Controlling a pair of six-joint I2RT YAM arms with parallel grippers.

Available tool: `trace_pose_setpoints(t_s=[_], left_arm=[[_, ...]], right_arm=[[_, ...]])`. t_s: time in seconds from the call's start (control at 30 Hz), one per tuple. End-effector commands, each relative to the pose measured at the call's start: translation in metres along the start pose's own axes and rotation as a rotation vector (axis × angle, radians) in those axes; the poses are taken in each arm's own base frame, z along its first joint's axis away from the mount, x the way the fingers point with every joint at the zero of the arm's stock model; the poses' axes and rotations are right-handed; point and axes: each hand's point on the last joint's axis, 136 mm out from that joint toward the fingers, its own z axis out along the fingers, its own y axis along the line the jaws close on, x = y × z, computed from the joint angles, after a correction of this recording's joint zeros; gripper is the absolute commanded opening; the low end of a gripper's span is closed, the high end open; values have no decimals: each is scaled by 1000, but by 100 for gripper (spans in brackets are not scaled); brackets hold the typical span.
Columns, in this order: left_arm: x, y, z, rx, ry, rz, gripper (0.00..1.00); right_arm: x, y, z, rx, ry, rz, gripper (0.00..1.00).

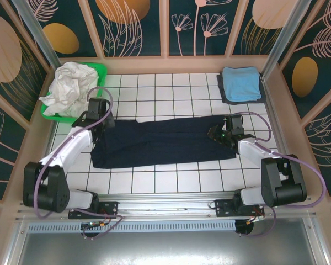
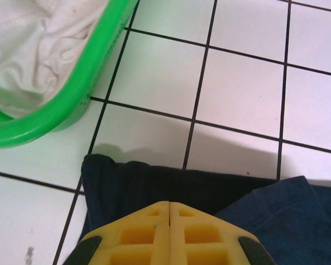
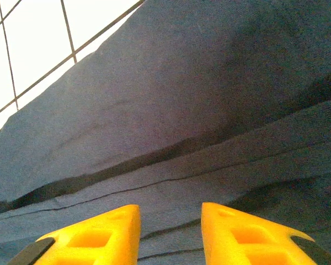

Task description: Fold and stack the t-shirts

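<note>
One navy t-shirt (image 1: 160, 144) spread on the desk (image 1: 171, 179), one light blue t-shirt (image 1: 241, 83) folded, one white t-shirt (image 1: 69, 85) in a basket (image 1: 102, 69). Left jaws closed, right jaws open

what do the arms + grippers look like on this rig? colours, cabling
Left arm and right arm: white link shells, chunky black joint housings, black bases. Lilac cables loop outside each arm. Left gripper and right gripper: yellow plastic fingers with moulded rectangular pockets, black parts behind them.
</note>
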Motion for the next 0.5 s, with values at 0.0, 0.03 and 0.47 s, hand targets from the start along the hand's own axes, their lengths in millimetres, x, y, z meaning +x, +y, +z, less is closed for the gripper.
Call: trace_pose_setpoints(t_s=[0.0, 0.03, 0.47], left_arm=[[23, 18, 13, -86, 68, 15, 0], [25, 21, 17, -109, 84, 14, 0], [41, -47, -70, 499, -85, -173, 0]], right_arm=[[0, -1, -1, -5, 7, -17, 35], [0, 0, 0, -6, 13, -18, 35], [8, -5, -10, -8, 5, -1, 35]])
